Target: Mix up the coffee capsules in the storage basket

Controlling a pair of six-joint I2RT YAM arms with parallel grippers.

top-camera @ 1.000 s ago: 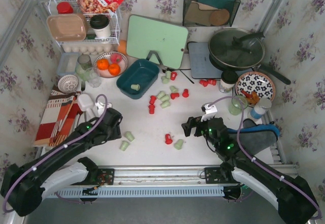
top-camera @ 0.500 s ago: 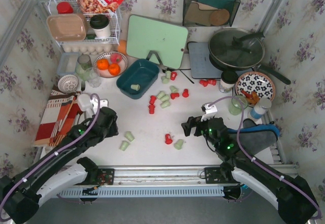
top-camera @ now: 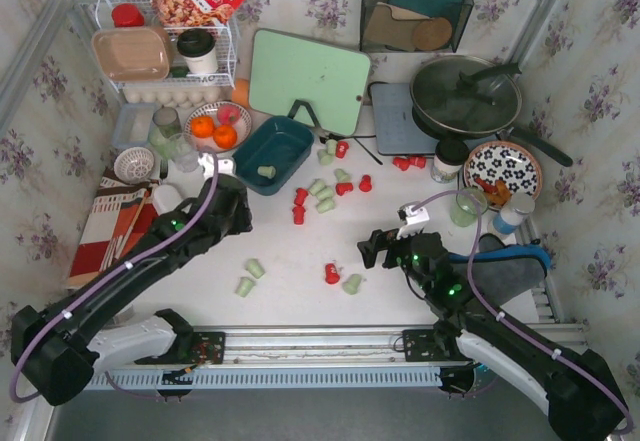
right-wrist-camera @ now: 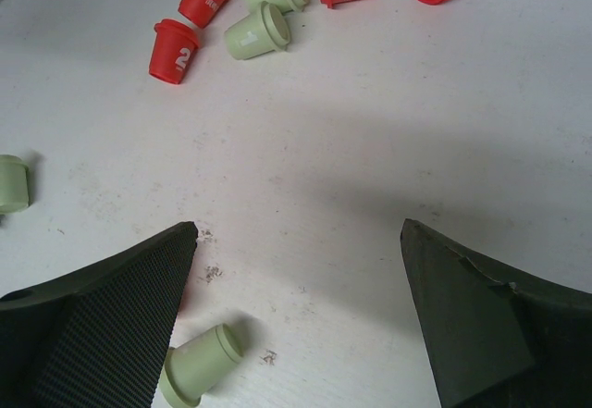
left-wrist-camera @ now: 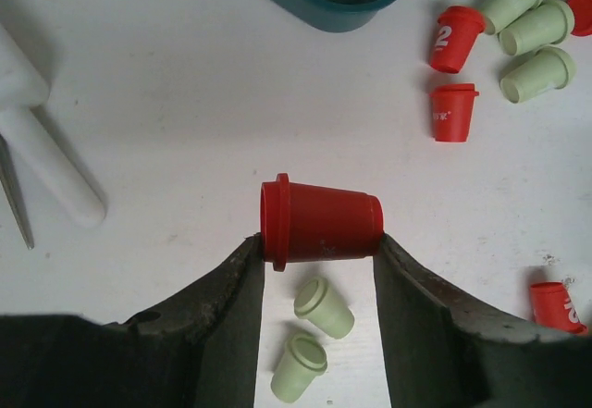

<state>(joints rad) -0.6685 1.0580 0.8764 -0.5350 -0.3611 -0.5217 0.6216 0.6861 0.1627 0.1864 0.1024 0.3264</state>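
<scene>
At the near edge we found the right gripper (top-camera: 372, 249) where it had been a second before. Its fingers were spread wide over the bare table (right-wrist-camera: 305, 149), and a green capsule (right-wrist-camera: 199, 364) lay on its side just beside one finger. The loose capsules (top-camera: 331, 274) at 6 o'clock of the table had not shifted either.

The left arm had changed. It had swung out from 7 o'clock, so the left gripper (left-wrist-camera: 319, 246) hung just at 7 o'clock of the storage basket (top-camera: 285, 141). From above we could not see its fingers or their load, because the arm covered both. The wrist camera showed them pinching a red capsule (left-wrist-camera: 322, 221) above the table, and only a corner of the basket, cut off by the top edge. That capsule lay sideways, its long axis running from 9 to 3 o'clock across the jaws, with the rim at 9 and the narrow base at 3.

Farther out, one pale capsule (top-camera: 266, 171) lay inside the basket, too small for us to read its facing. The other coffee capsules (top-camera: 322, 193) were scattered on the table from 3 to 6 o'clock of the basket.
</scene>
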